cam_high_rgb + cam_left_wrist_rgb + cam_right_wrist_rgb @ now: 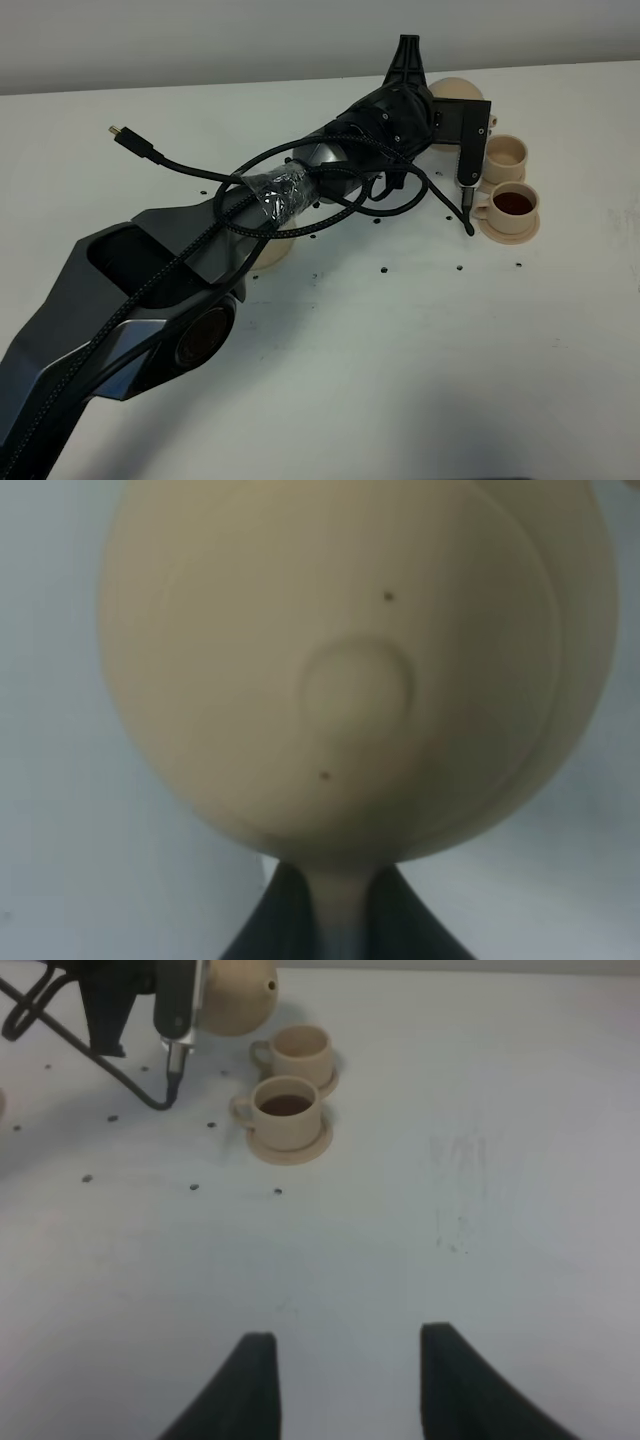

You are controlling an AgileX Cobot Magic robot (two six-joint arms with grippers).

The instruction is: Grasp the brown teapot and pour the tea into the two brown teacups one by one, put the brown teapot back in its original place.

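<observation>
Exterior view: left arm (pixel 150 300) is running from lower left to upper right of frame, w/ a cable (pixel 185 165) draped over it. Teapot (pixel 455 90) is sitting at upper right, at the arm's tip, its handle btwn the left end effector's (pixel 338 920) fingers. Two cups are standing just right of & below it, each on its own small saucer (pixel 512 232): far cup (pixel 505 152) above, near cup (pixel 513 203) below, w/ liquid in it. Large saucer (pixel 275 255) is lying mid-frame on the bench (pixel 400 380), partly under the arm, well apart from the cups. Right end effector (pixel 340 1345) is hanging over the bench, cups well ahead of it.
</observation>
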